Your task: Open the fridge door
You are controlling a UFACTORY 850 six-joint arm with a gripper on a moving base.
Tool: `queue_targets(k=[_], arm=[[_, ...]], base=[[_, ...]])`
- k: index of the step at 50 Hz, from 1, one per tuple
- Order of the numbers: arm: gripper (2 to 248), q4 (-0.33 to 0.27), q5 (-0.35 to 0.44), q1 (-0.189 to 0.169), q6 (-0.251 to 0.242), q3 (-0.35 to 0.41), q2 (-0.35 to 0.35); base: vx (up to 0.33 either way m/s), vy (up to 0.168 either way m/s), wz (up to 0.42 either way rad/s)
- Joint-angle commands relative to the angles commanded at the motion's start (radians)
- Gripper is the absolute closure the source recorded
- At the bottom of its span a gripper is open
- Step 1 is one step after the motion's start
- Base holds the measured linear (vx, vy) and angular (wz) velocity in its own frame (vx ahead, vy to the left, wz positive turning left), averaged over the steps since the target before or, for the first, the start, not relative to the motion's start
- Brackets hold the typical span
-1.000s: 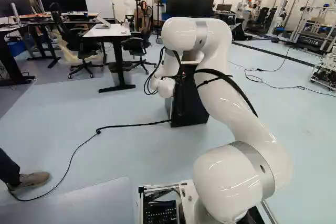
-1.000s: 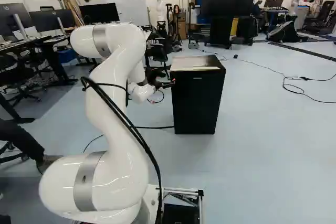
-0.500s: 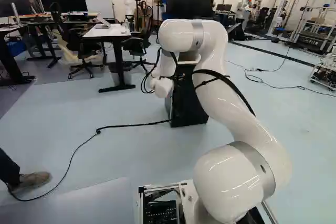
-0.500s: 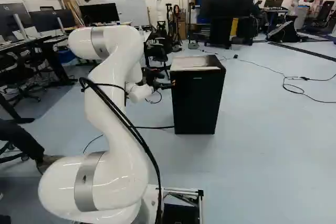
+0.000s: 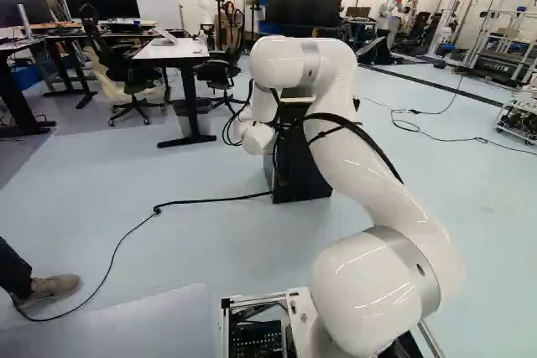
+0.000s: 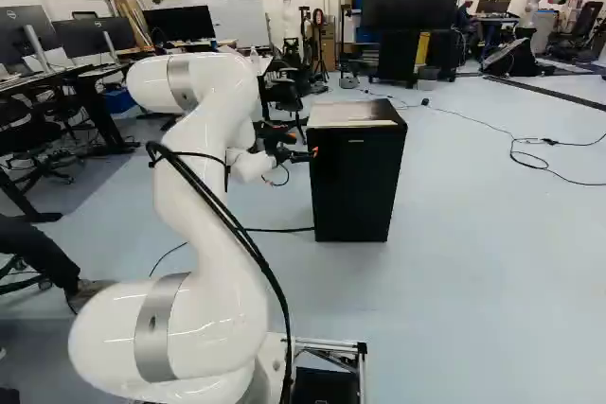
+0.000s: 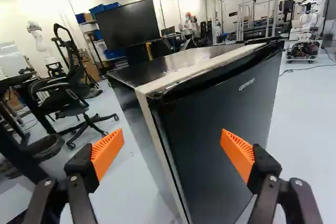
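In the right base view my gripper (image 6: 299, 155) is at the upper left edge of the black fridge (image 6: 356, 182), level with its upper part. The left base view shows the fridge (image 5: 298, 169) partly hidden behind my arm. In the wrist view the gripper (image 7: 172, 142) stands wide open, its orange pads apart with nothing gripped. The fridge (image 7: 128, 109) is ahead, its near upright corner lying between the two fingers' lines. One finger overlaps the door front (image 7: 215, 124), the other is out beside the fridge's side. The door looks closed; whether a fingertip touches it I cannot tell.
A black cable (image 5: 201, 200) runs over the floor to the fridge. A desk (image 5: 172, 52) and office chairs (image 7: 60, 93) stand beyond the fridge's side. Another robot (image 7: 310, 22) is on a cart farther back. A person's shoe (image 5: 54, 287) shows at the left.
The arm's upper part has sunk and shifted a little left in the left base view, and the gripper has come slightly lower beside the fridge. Base and fridge have not moved.
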Motion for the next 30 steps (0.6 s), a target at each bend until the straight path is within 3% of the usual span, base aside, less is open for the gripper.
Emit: queue_targets(k=[30], arm=[[3,0.068,0.025,-0.007,0.000,-0.091,-0.055]], base=[[0.000,0.000,0.000]])
